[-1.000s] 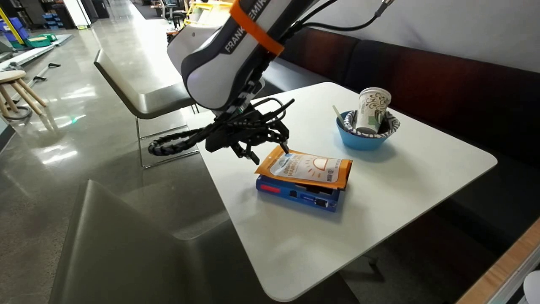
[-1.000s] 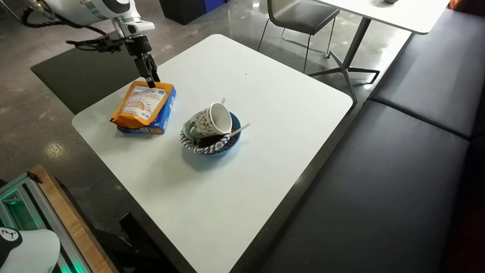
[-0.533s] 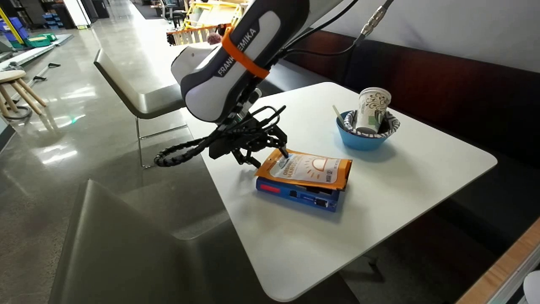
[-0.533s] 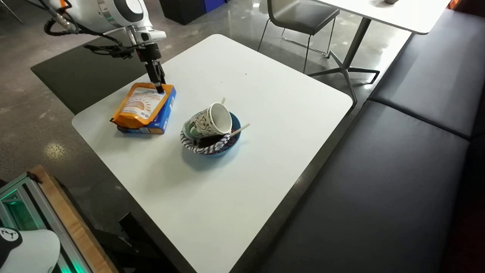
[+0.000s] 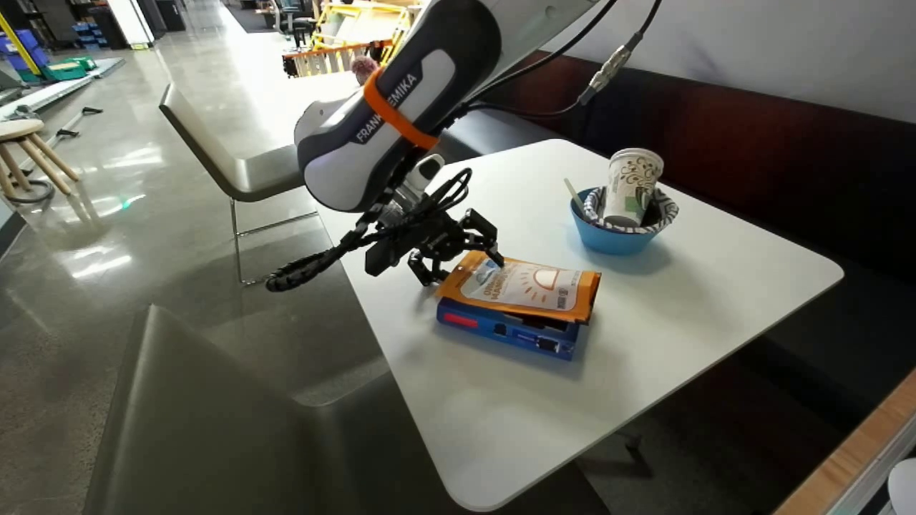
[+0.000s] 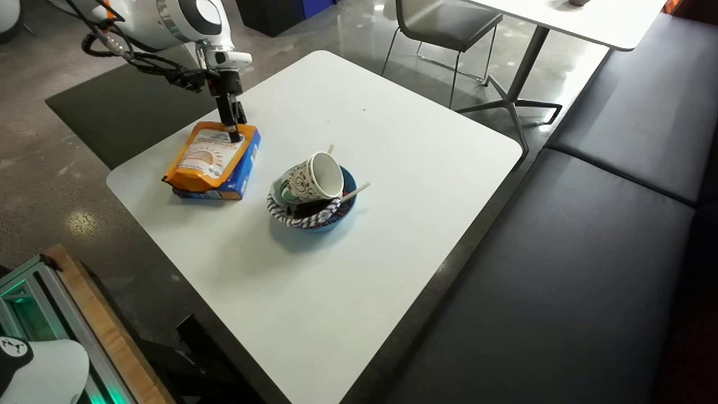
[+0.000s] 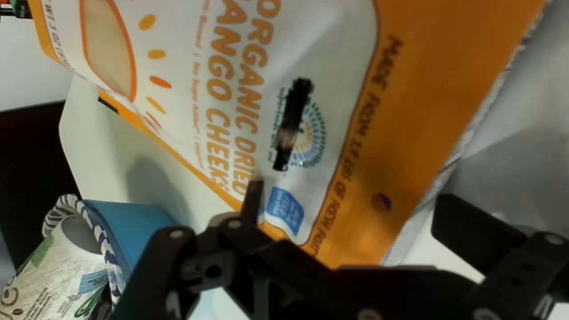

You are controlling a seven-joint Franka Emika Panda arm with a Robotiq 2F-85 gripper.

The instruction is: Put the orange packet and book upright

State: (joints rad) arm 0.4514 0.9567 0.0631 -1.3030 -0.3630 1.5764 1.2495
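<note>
Wrist view shows the pincer point(image 7: 349, 206) spread wide, straddling one short end of the orange packet point(image 7: 289, 58): one fingertip point(image 7: 252, 200) is over the printed face, just beside a blue label, and the other is past the packet's edge. Contact between either fingertip and the packet cannot be made out. Stretching away from the pincer, the packet lies face up, its pale patch reading ORGANIC DRIED. Directly under it, in both exterior views, the blue book point(image 5: 504, 332) lies flat, the packet slightly askew on top. Both are on the white bench point(image 5: 644, 372), near the edge on the pincer's side. Well apart from the pincer, across the bench, stands the blue bowl point(image 5: 615, 242), holding a leaning patterned cup point(image 5: 633, 186), something with a striped rim point(image 5: 669, 209) and pale sticks point(image 6: 357, 191). Above the pincer is the arm point(image 5: 429, 79) with an orange band point(image 5: 398, 116), dark cables point(image 5: 308, 268) looping beside the wrist. Farthest from the pincer, past the bowl, a dark padded seat point(image 6: 538, 269) runs along the bench.
</note>
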